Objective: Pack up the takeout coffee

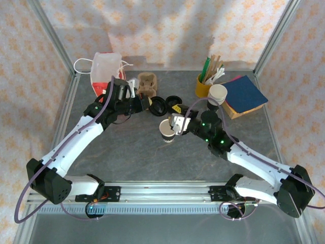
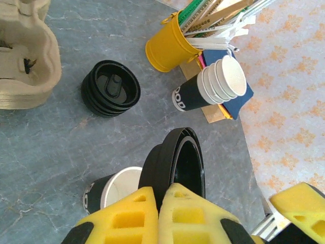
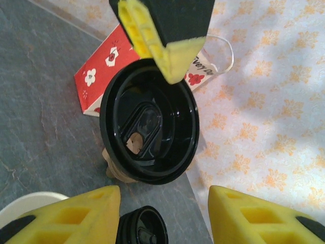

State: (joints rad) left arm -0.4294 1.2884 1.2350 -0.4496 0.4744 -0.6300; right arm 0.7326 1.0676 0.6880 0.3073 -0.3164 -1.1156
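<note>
Overhead view of a grey table [image 1: 152, 162], two white arms reaching inward from the near edge. Near the table's middle, standing lidless: the takeout coffee cup [image 1: 167, 130], dark-sided, white inside. Just right of it, the right tool [image 1: 176, 123], yellow fingers spread apart with nothing between them. From its wrist camera, the cup's white rim [image 3: 25, 206] peeking out beside one finger. Contact between that finger and the cup: hard to tell, rim mostly hidden. Left tool [image 2: 158, 198] pinched tight on the edge of a black lid [image 2: 177, 162], held on edge clear of the table, just behind and left of the cup. Further back: a stack of black lids [image 2: 110, 89], a cardboard drink carrier [image 2: 23, 51], a yellow cup of sticks and straws [image 2: 167, 48], stacked white cups [image 2: 221, 81], a red-and-white bag [image 1: 105, 71].
</note>
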